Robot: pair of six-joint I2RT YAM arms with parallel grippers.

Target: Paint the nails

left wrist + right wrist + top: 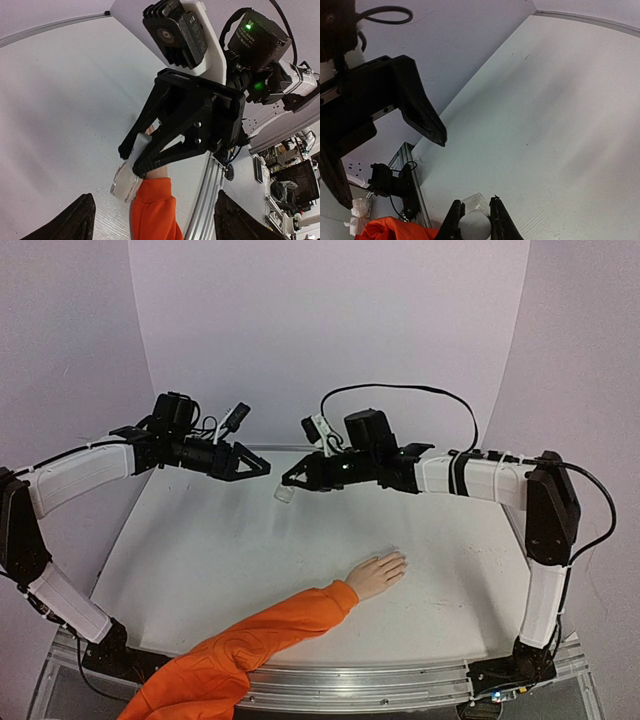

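Right gripper (475, 204) is pinched on a small clear bottle (474, 225), sitting at the bottom edge of its own wrist view. Left gripper (262, 471) is spread wide with nothing in it, just left of the bottle mid-frame in the top view, tips aimed at it but not touching. Lower centre there, the mannequin hand (378, 573) lies on the white table (200, 540), its orange sleeve (270, 635) running off to the bottom left. The nails (398, 561) are at the fingertips, too tiny to really make out.
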